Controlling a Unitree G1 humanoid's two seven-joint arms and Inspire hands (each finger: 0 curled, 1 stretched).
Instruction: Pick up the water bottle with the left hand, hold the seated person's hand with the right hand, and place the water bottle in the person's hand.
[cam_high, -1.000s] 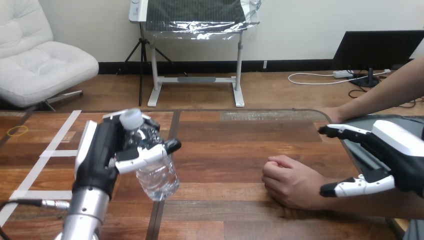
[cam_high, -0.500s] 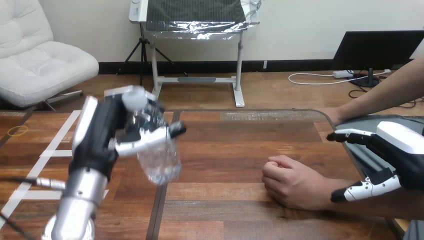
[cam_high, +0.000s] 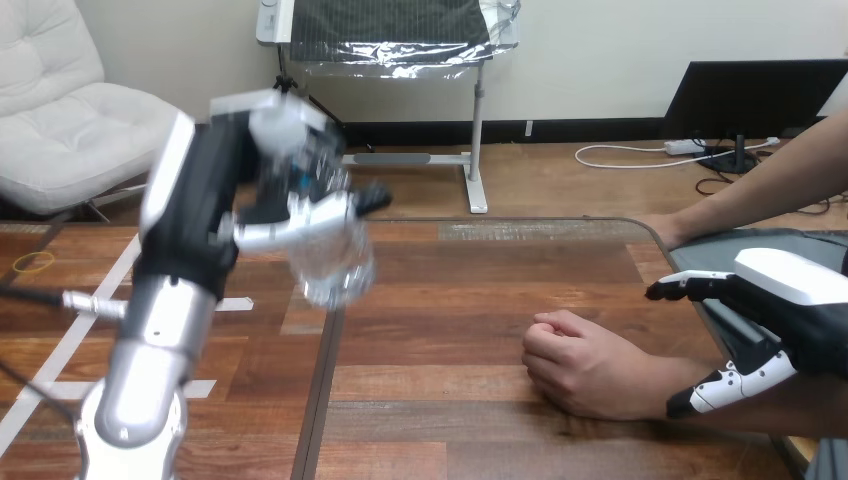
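While left hand (cam_high: 205, 210) grips water bottle (cam_high: 335, 262) aloft, right hand (cam_high: 795, 312) hangs splayed.

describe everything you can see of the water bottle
The water bottle is clear plastic with a white cap. It is held off the table, tilted, cap up and base toward the lower right. The left hand grips it, curled round its middle. Nothing else touches it.

No text legible anywhere, nothing readable on the water bottle (cam_high: 330, 262), no numbers, no signs
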